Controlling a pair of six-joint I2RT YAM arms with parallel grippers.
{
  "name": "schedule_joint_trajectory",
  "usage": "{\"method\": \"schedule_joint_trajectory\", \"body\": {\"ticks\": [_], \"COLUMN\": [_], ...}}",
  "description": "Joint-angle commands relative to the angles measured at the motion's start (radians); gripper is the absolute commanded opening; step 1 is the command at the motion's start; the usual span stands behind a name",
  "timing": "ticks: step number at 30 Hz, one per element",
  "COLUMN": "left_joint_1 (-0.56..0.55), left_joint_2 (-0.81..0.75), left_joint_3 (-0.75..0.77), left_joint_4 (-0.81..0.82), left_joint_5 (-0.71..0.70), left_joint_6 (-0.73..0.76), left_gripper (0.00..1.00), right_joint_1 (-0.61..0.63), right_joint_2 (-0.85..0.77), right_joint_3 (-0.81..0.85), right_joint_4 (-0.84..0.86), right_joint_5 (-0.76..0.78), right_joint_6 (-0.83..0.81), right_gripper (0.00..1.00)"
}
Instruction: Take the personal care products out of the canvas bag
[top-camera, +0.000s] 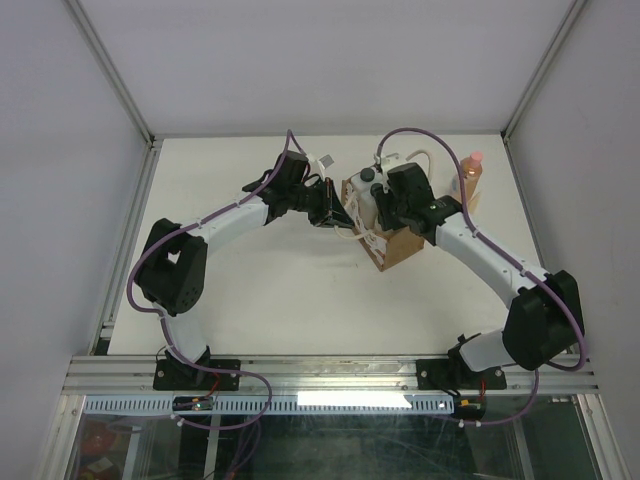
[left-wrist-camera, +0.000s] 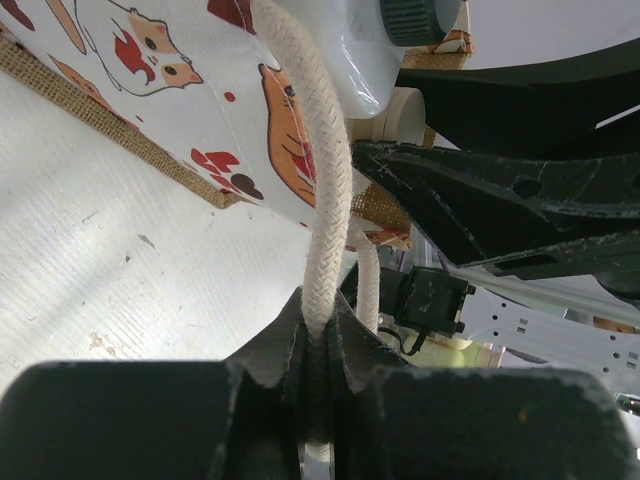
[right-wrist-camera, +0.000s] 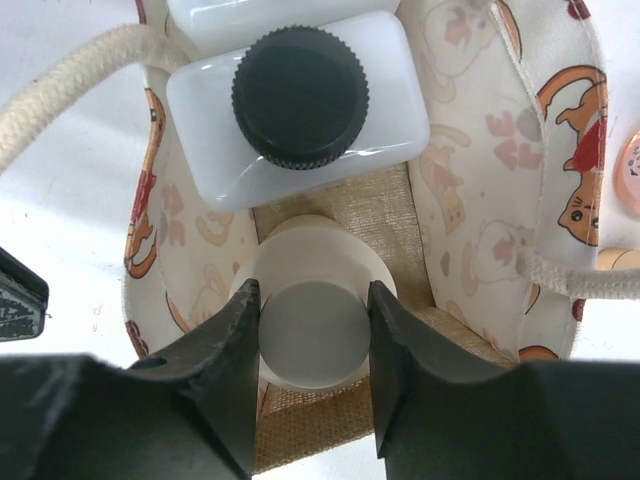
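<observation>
Canvas bag (top-camera: 392, 248), coarse brown burlap with a smooth cat-print lining, sits under right gripper (right-wrist-camera: 312, 310). Its black fingers clamp the round cream bottle (right-wrist-camera: 312, 350), which is upright inside the bag. Just past the fingertips is a squarish glossy white bottle (right-wrist-camera: 395, 110) with a ribbed dark cap. Left gripper (left-wrist-camera: 318, 335) is pinched tight on the braided rope handle (left-wrist-camera: 322, 170). Slim peach-orange bottle (top-camera: 471, 178) stands outside the bag, beyond the right gripper.

Second white bottle (right-wrist-camera: 280, 20) cut off by my right wrist view's top edge, cream bottle (right-wrist-camera: 312, 335) with body hidden beneath its cap, pink cap (right-wrist-camera: 630, 170) clipped at right edge, rope handle (left-wrist-camera: 325, 250) lost between my left fingers (left-wrist-camera: 275, 345)
</observation>
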Motion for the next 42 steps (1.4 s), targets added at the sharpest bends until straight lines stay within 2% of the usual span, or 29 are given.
{"method": "schedule_joint_trajectory", "body": {"ticks": [1, 15, 42], "left_joint_1": [0.001, 0.0, -0.001], "left_joint_2": [-0.039, -0.045, -0.011], "left_joint_3": [-0.002, -0.005, 0.004], "left_joint_4": [0.035, 0.034, 0.076], "left_joint_5": [0.021, -0.005, -0.005], "left_joint_6": [-0.002, -0.011, -0.035], "left_gripper": [0.0, 0.0, 0.0], "right_joint_1": [0.01, 0.011, 0.011], "right_joint_2": [-0.018, -0.054, -0.015], "right_joint_3": [-0.006, 0.04, 0.334], "right_joint_4": [-0.015, 0.041, -0.213], "right_joint_5": [0.046, 0.024, 0.09], "right_joint_6": [-0.029, -0.014, 0.1], "right_gripper": [0.0, 0.0, 0.0]}}
